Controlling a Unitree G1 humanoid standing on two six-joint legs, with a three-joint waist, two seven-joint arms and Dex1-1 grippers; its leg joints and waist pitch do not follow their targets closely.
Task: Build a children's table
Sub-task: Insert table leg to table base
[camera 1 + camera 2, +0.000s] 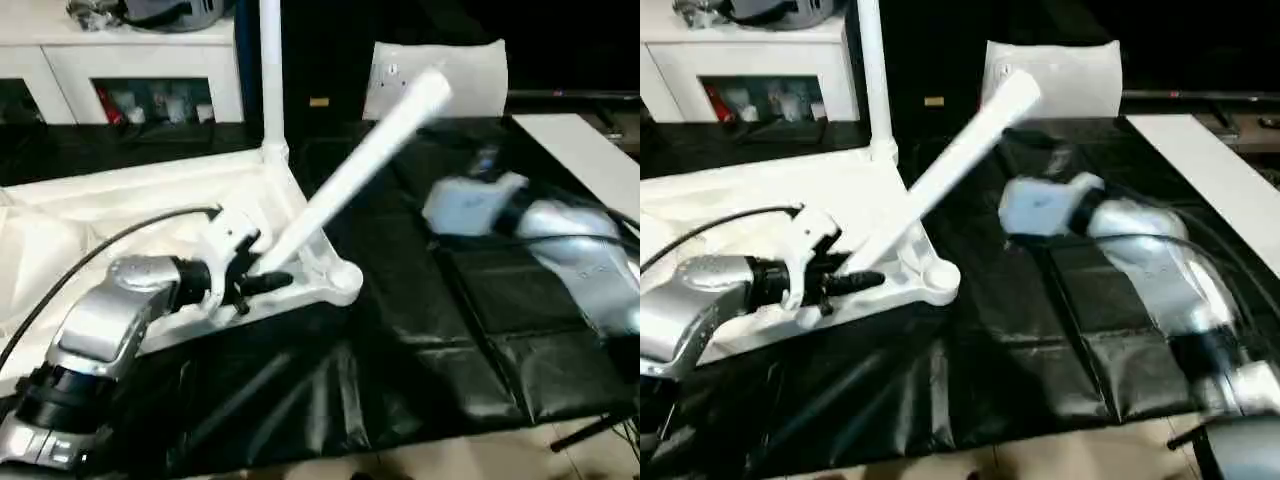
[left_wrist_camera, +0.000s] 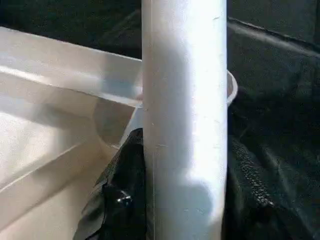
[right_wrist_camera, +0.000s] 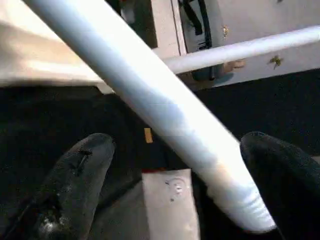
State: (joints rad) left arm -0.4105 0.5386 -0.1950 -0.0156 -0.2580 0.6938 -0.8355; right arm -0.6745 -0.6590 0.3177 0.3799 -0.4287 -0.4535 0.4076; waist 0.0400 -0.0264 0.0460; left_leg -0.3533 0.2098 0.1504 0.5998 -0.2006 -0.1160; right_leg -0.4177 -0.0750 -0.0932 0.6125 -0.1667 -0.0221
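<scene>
The children's table top (image 1: 150, 210) lies upside down on the black-covered surface. One white leg (image 1: 270, 70) stands upright in its far corner socket. A second leg (image 1: 360, 170) leans steeply up to the right. My left gripper (image 1: 255, 272) is shut on that leg's lower end, beside the round near corner socket (image 1: 345, 285), whose opening shows empty. In the left wrist view the black fingers (image 2: 120, 200) press the leg (image 2: 185, 125) from both sides. My right gripper (image 3: 175, 170) is open near the leg's upper end (image 3: 165, 110), with a finger on either side and not touching it.
A white cabinet (image 1: 130, 70) with shelves stands at the back left. A white panel (image 1: 440, 70) sits behind the leaning leg. A white board (image 1: 585, 150) lies at the right. The work surface's front edge (image 1: 420, 445) runs close below my arms. A black cable (image 1: 100, 250) crosses the table top.
</scene>
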